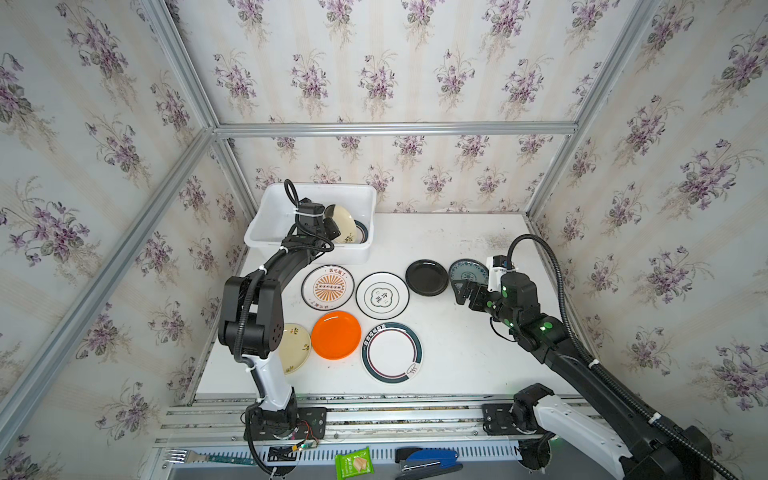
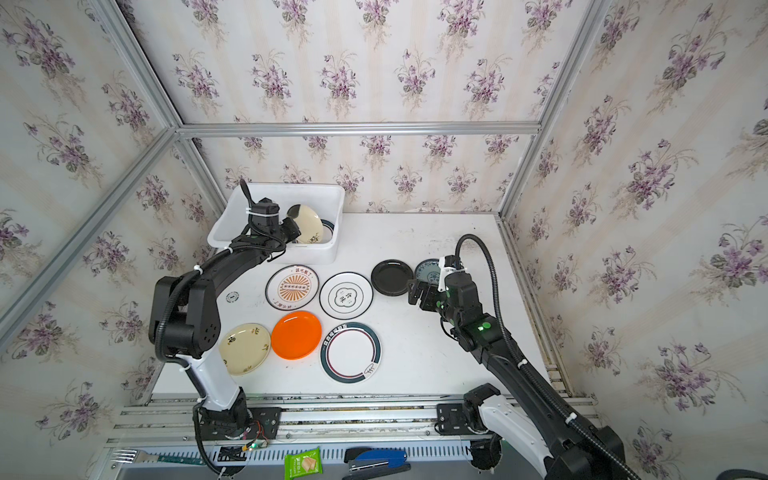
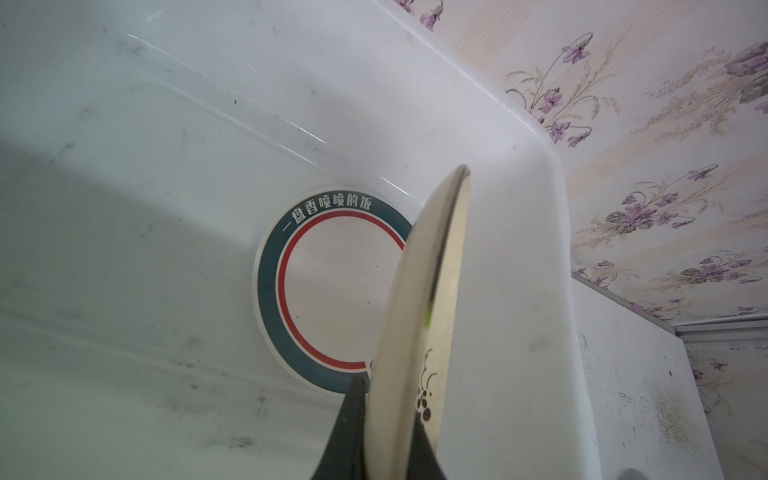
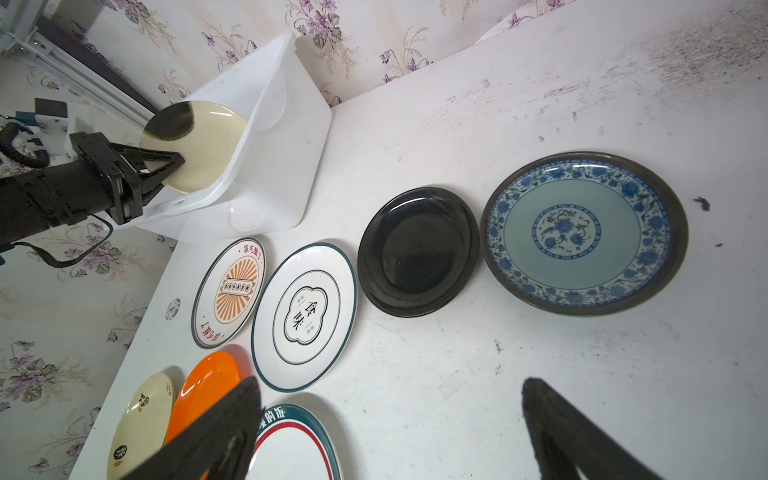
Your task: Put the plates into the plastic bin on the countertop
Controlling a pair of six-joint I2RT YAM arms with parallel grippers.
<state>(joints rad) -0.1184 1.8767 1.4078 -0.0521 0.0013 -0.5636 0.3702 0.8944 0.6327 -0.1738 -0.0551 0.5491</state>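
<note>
White countertop, left gripper clamping cream plate

Probably a robot lab mock-up: floral wallpaper panels within aluminium frame rails around a countertop.

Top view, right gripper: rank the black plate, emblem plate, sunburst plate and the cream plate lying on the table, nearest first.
In a top view:
1. black plate, just left of the right gripper.
2. emblem plate, middle of the back row.
3. sunburst plate, in front of the plastic bin.
4. cream plate, far left of the front row.
</note>
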